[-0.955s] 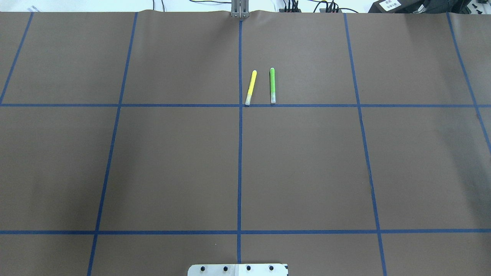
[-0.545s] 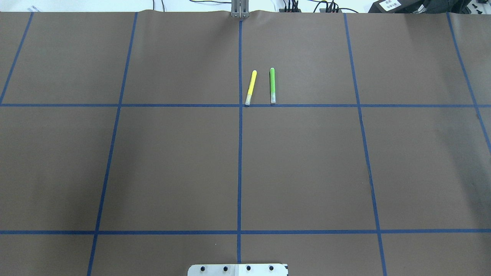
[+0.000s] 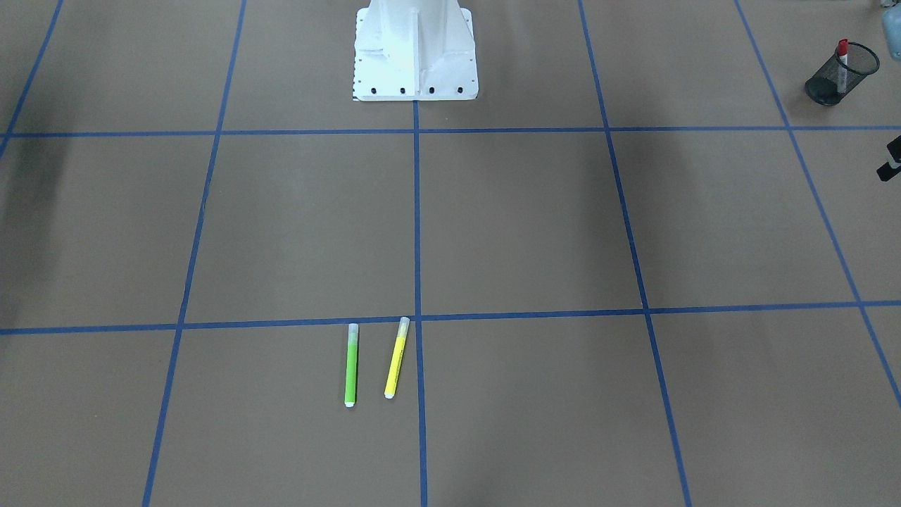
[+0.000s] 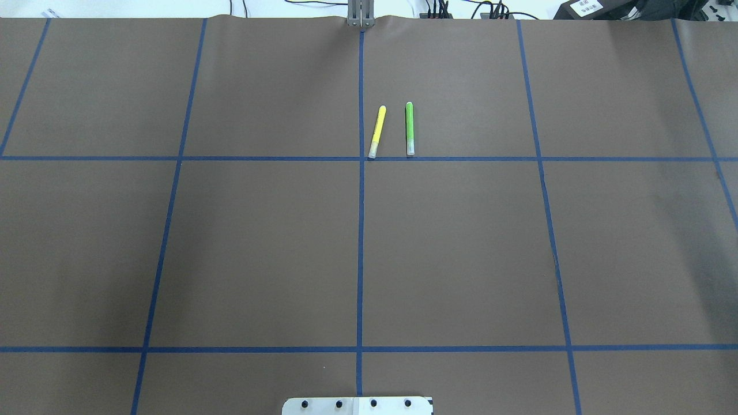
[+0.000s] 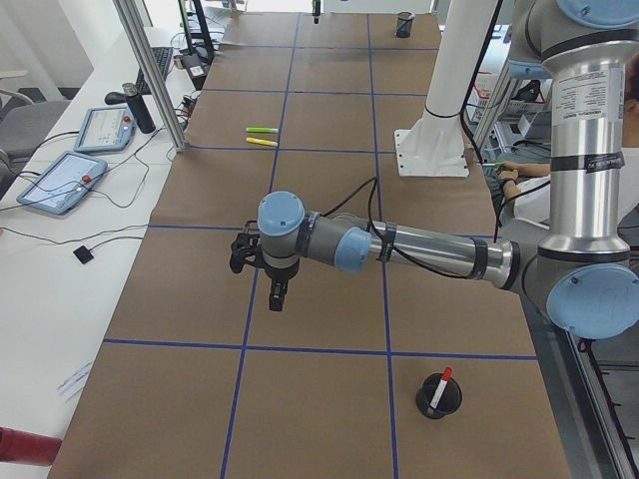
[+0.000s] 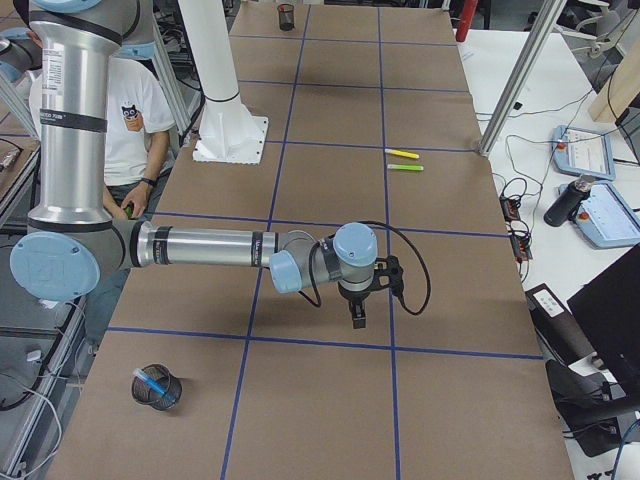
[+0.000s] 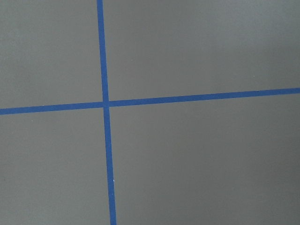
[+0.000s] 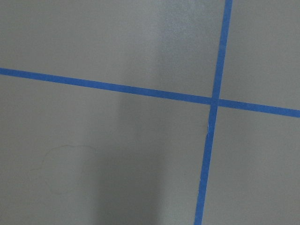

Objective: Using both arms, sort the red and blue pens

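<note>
Gripping: nothing; left gripper [image 5: 278, 292] and right gripper [image 6: 357, 313] are both empty; we cannot tell opening for either (side views only).
Red marker [image 5: 442, 381]: in mesh cup [image 5: 429, 405].
Blue highlighter [image 6: 148, 379]: in other cup [image 6: 171, 396].

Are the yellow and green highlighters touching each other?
Apart. The overhead view shows a clear gap between the yellow highlighter and the green highlighter along their whole length.

Brown paper-covered table [image 4: 461, 259], blue tape grid [image 4: 360, 230], white side bench [image 5: 50, 299]

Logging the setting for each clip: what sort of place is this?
Probably a robotics lab. A paper-covered table carries a blue tape grid, the left arm and right arm reach over it, and control tablets sit alongside.
</note>
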Robot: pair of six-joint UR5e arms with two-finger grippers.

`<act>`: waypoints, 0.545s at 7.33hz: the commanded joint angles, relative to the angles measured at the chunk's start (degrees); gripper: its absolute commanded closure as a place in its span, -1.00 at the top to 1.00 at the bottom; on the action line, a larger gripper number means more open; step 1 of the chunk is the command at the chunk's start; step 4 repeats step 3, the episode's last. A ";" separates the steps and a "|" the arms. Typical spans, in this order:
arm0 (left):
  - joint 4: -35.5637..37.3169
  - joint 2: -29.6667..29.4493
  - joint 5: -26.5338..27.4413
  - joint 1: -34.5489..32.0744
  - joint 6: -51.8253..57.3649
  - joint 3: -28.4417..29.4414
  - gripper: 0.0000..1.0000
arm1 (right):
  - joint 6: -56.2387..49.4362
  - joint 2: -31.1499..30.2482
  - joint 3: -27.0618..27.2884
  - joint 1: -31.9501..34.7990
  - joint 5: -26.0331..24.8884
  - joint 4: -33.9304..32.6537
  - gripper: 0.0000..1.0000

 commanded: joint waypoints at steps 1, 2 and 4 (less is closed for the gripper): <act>-0.76 0.16 -0.09 -0.07 -0.02 -0.22 1.00 | 1.88 0.92 -0.04 -1.12 -0.41 0.20 1.00; -0.84 0.68 -0.17 -0.07 -0.02 -0.48 1.00 | 1.89 0.67 -0.04 -1.04 -0.41 0.11 1.00; -1.37 0.69 -0.17 -0.07 -0.11 -2.31 1.00 | 1.97 0.67 0.05 -1.04 -0.15 0.11 1.00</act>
